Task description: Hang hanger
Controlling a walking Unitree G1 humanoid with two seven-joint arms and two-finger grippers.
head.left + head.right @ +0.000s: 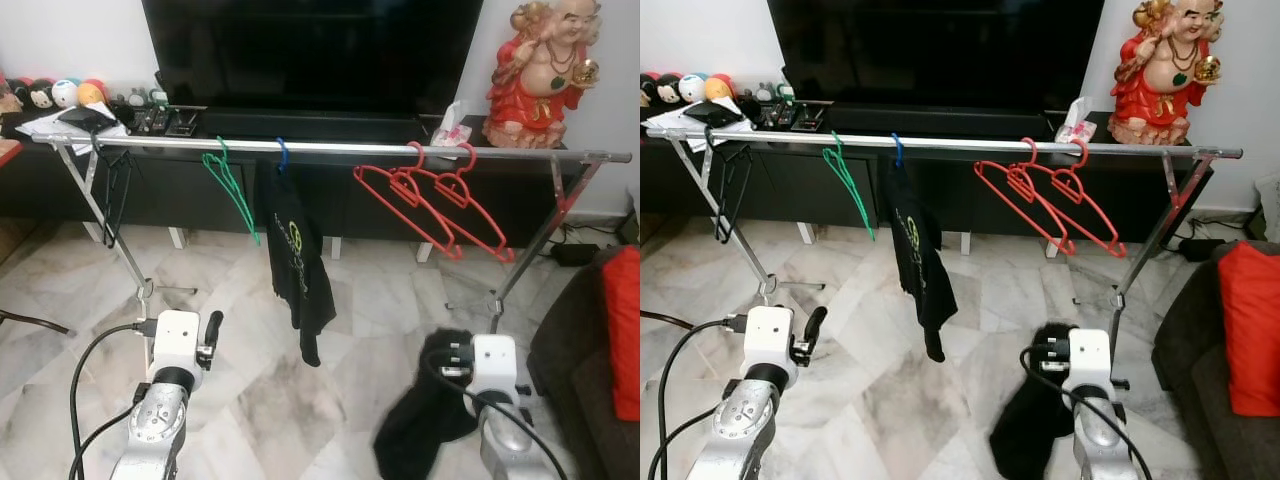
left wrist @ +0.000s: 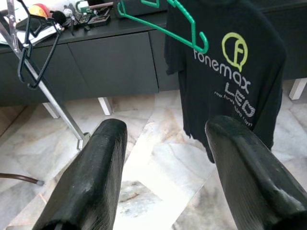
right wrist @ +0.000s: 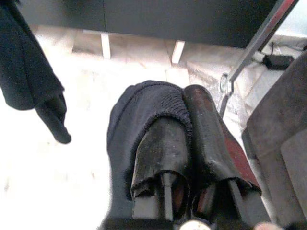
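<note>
Hanger: you cannot see one at your right gripper [image 3: 189, 120], whose fingers are clamped on a dark garment [image 1: 425, 420] well above the floor. Your left gripper [image 2: 165, 158] is spread, empty. Lift carelessly and the cloth may snag the rail [image 1: 340, 148].

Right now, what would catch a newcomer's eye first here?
The metal rail across the room, with two red hangers on its right half and a black shirt near the middle beside a green hanger. The right tool is shut on a dark garment.
</note>
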